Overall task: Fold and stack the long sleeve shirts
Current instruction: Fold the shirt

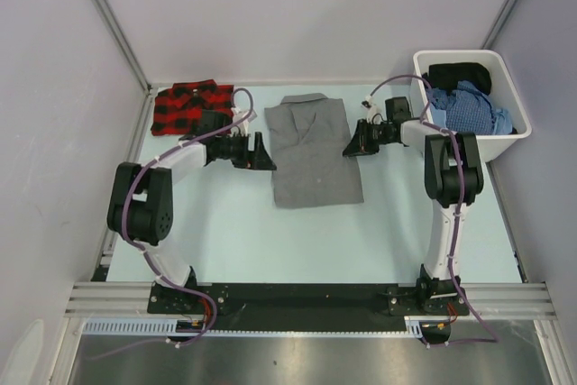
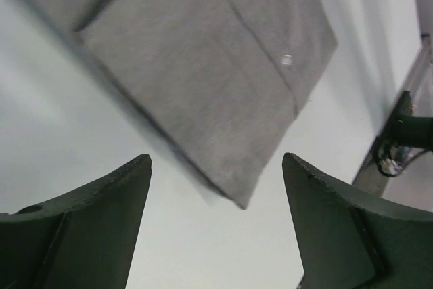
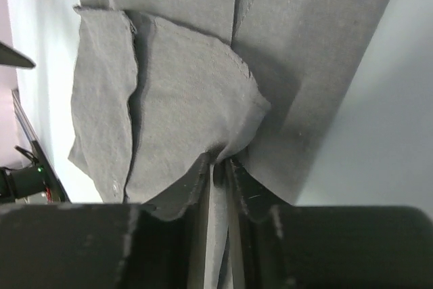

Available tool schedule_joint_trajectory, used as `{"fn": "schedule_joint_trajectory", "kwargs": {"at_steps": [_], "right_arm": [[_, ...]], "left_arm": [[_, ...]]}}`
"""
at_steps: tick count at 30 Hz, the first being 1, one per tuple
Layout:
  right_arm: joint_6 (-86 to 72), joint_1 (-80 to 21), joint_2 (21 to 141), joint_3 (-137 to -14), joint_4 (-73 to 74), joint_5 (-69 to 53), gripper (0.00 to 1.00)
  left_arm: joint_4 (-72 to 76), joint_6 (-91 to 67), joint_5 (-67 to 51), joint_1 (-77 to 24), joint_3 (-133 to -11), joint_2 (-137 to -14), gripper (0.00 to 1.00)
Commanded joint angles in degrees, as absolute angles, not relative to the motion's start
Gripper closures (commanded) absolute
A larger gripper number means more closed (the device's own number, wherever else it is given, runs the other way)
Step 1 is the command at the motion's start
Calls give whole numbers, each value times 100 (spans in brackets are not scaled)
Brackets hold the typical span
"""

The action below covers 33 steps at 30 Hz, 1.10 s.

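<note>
The grey long sleeve shirt point(image 1: 311, 151) lies folded, collar away from me, in the middle of the table. The red-and-black plaid shirt point(image 1: 191, 105) sits folded at the back left. My left gripper point(image 1: 261, 152) hovers at the grey shirt's left edge. In the left wrist view that gripper point(image 2: 216, 157) is open, with a corner of the grey shirt point(image 2: 223, 86) just ahead of its fingers point(image 2: 101, 208) and nothing between them. My right gripper point(image 1: 350, 146) is at the shirt's right edge. In the right wrist view the right gripper point(image 3: 220, 162) is shut on a pinch of the grey shirt point(image 3: 183, 99).
A white bin point(image 1: 451, 54) at the back right holds a blue garment point(image 1: 473, 107) and a black one point(image 1: 460, 74). Walls close in the back and both sides. A metal rail point(image 1: 306, 299) with the arm bases runs along the near edge.
</note>
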State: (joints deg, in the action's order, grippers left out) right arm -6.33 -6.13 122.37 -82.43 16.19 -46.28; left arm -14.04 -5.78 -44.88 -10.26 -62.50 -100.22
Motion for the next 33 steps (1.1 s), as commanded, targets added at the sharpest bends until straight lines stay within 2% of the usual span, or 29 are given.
{"fn": "schedule_joint_trajectory", "kwargs": {"at_steps": [1, 4, 6, 12, 18, 23, 26, 30, 33], "right_arm": [[-282, -432, 12122, -8473, 2091, -4553, 77], [-9, -212, 11735, -8534, 2644, -4404, 66], [446, -132, 11506, -8543, 3073, -4307, 63], [318, -456, 10723, -7885, 3034, -5061, 64], [-457, -958, 11056, -6997, 2426, -5555, 67], [-53, -932, 11391, -7013, 2645, -5554, 69], [-18, -1054, 11251, -7303, 2698, -5660, 69], [-403, -1449, 11118, -7593, 2216, -5967, 69], [-1053, -1827, 11197, -7638, 1497, -6082, 68]], "left_arm": [[-1003, -984, -5194, -1599, -6320, -9985, 17], [-740, -1370, -5431, -1907, -6056, -9853, 16], [-485, -1659, -5589, -2065, -5820, -9791, 15], [243, -2213, -5713, -2557, -5546, -10080, 16], [808, -2813, -5598, -2347, -5291, -10582, 19], [669, -2487, -5880, -1838, -4669, -9285, 11], [274, -2601, -5775, -1311, -4238, -8861, 9], [316, -2636, -5476, -1072, -3894, -8824, 9], [983, -3058, -5309, -1072, -3718, -8920, 9]]}}
